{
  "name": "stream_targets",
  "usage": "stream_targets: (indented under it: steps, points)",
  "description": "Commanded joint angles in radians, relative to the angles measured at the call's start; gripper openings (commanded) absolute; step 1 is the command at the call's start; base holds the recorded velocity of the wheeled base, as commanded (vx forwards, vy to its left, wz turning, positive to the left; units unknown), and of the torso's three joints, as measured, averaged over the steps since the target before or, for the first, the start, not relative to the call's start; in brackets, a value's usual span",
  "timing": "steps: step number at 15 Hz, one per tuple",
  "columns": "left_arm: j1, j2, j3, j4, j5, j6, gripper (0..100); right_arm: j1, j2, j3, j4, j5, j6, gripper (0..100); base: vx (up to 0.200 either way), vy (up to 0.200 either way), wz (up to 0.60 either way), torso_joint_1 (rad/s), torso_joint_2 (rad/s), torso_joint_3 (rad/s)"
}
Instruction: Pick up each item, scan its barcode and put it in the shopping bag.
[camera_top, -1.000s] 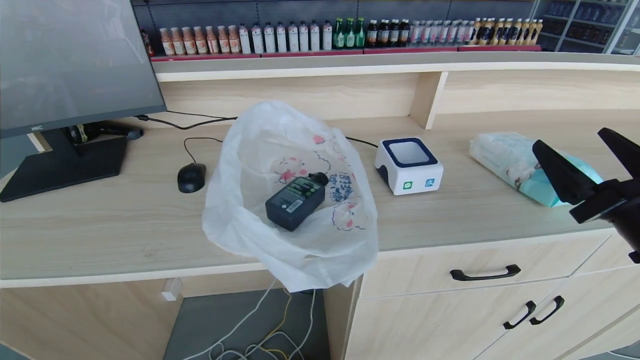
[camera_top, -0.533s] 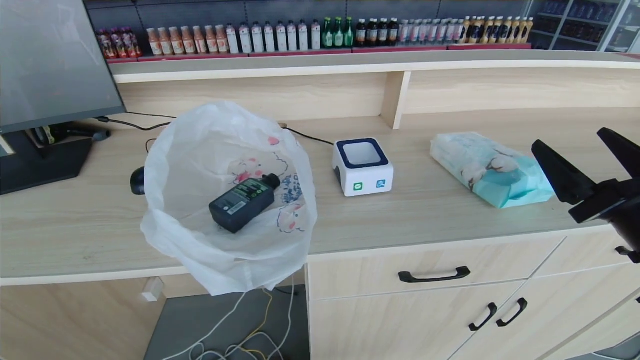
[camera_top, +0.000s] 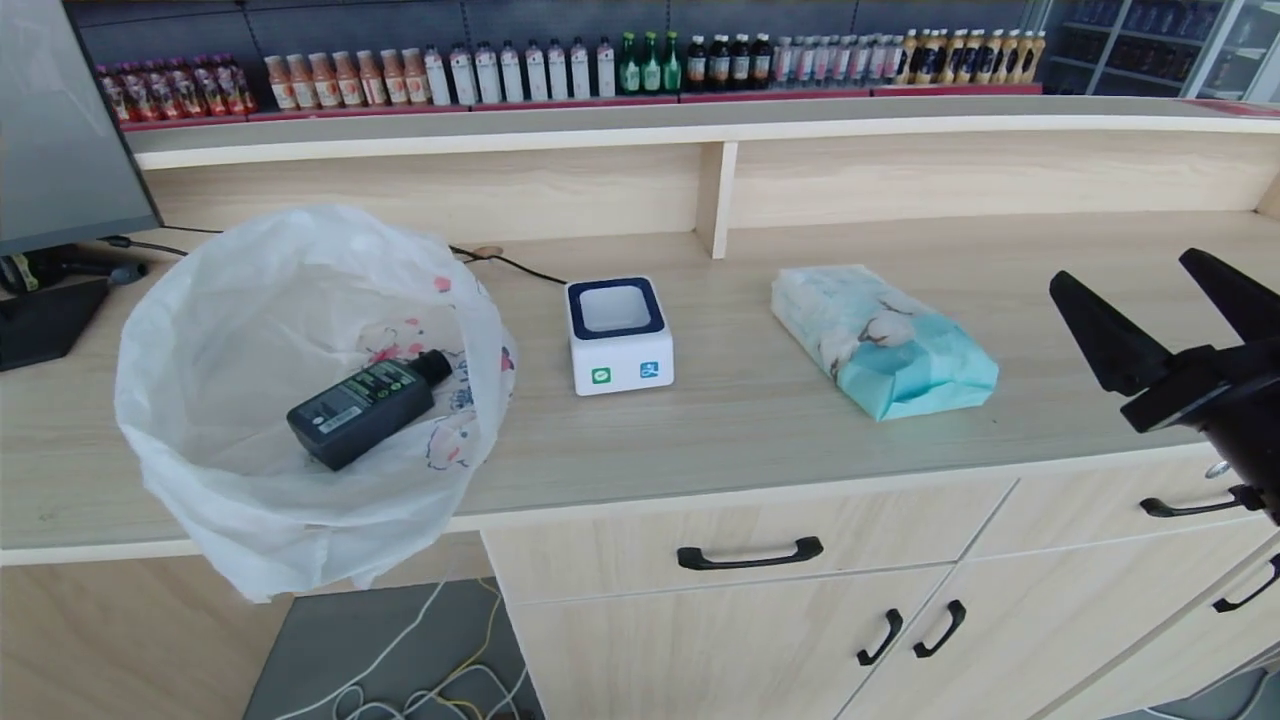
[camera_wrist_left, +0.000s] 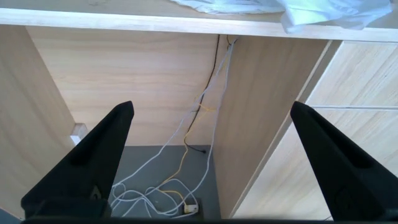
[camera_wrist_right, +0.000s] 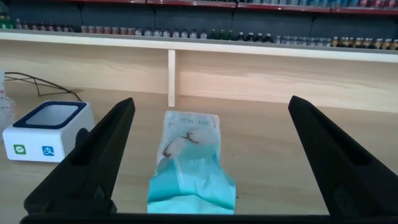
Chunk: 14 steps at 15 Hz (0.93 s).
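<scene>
Nearest to us, the left gripper (camera_wrist_left: 211, 106) hangs with its 2 fingers spread wide and nothing between them. It sits lower than the scanner (camera_top: 620, 335) and on its left, below the counter (camera_top: 740, 420) edge, facing the cable gap under the overhanging shopping bag (camera_top: 250, 300).

The right gripper (camera_top: 1125, 270) is also spread wide and empty. It sits well to the right of the scanner and nearer to us, short of the counter front. In its wrist view the tissue pack (camera_wrist_right: 189, 165) lies squarely between the 2 fingers, well apart from them.

On the counter, the shopping bag stands open to the left of the scanner, with 1 dark bottle (camera_top: 365, 405) lying on its side inside. The tissue pack lies flat to the right of the scanner, apart from it, one short end pointing toward the counter front.

Beyond the scanner and a raised ledge, a shelf carries a row of drink bottles (camera_top: 640, 65).

We judge that 1 item is already bagged and the pack is the one left, so the step in hand is the approach to pick it up. Next we need to bring the right gripper forward and down over the pack and close across its narrow width. The wrap looks soft, so a firm, centred grip matters. We cannot see a barcode on its upper face, so we may have to turn it toward the scanner window.
</scene>
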Motion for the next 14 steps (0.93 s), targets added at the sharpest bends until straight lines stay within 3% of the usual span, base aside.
stream_targets:
  steps: [1,8,14]
  points:
    - [0.000,0.000,0.000,0.000,0.000,0.000,100,0.002,0.012,-0.008,-0.001,0.000,-0.001,100,0.000,-0.200,0.00,0.007,-0.01,0.007]
    - [0.000,0.000,0.000,0.000,0.000,0.000,100,0.003,0.018,-0.002,-0.001,0.000,-0.004,100,0.000,-0.200,0.00,0.003,0.00,0.002]
    - [0.000,0.000,0.000,0.000,0.000,0.007,100,0.003,0.032,0.018,-0.001,0.002,-0.037,100,0.000,0.000,0.00,0.000,0.00,0.000]
